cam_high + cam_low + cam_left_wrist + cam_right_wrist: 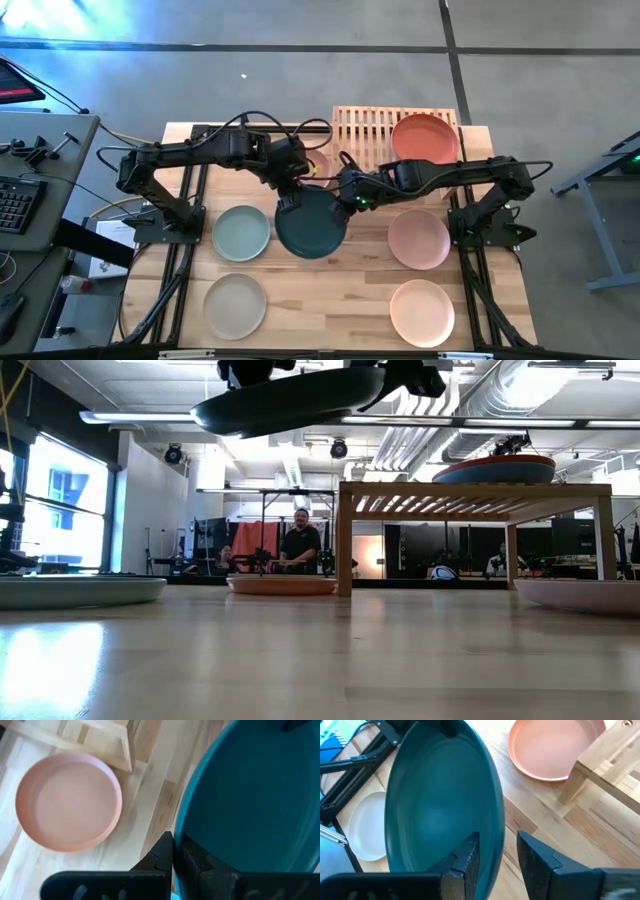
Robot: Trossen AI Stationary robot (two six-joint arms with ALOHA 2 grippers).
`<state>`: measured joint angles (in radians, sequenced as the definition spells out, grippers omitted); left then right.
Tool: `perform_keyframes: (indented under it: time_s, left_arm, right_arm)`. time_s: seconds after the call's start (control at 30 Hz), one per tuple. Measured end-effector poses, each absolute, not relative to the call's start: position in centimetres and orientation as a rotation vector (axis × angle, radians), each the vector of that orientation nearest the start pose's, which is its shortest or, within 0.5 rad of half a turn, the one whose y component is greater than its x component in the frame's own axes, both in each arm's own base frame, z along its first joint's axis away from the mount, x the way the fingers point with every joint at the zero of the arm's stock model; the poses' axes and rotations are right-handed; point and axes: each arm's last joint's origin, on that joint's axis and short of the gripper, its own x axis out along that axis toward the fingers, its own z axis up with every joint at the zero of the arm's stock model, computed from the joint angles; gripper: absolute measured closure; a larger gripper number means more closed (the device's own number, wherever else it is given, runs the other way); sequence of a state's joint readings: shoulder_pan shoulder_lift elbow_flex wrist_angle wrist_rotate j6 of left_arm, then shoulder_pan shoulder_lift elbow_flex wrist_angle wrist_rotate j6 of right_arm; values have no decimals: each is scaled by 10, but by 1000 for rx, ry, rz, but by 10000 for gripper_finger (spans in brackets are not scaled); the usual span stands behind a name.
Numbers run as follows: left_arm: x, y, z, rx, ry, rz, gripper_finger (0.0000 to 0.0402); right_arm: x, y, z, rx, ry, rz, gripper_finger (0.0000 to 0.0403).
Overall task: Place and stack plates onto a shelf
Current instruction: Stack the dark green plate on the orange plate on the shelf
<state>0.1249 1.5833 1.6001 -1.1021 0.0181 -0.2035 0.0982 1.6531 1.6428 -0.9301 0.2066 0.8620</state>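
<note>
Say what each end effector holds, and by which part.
The left end effector grips the teal plate by its rim. The right end effector straddles the opposite rim, fingers apart.

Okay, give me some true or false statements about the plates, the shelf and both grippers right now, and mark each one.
1. The dark teal plate is held up off the table. True.
2. The left gripper is shut on that plate's rim. True.
3. The shelf holds nothing. False: a red-orange plate sits on it.
4. The sage green plate is on the shelf. False: it lies on the table.
5. The right gripper is far from the teal plate. False: its open fingers straddle the rim.
</note>
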Motion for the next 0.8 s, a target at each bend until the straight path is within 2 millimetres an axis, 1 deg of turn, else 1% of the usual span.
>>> perform_keyframes:
  time_s: [0.13, 0.33, 0.37, 0.53, 0.8]
  left_arm:
    - [311, 38, 346, -253, 1063, 201, 401]
    - [311, 39, 346, -230, 1064, 189, 401]
    - [311, 39, 346, -231, 1064, 190, 401]
    - [311, 39, 346, -229, 1064, 194, 400]
    - [311, 39, 347, -224, 1062, 200, 379]
  right_arm:
    - [342, 28, 346, 658, 825, -495, 320]
    - [342, 28, 346, 703, 814, -518, 389]
    - [342, 28, 346, 711, 813, -524, 395]
    - [342, 27, 346, 759, 790, -565, 398]
    - [342, 27, 345, 793, 781, -586, 402]
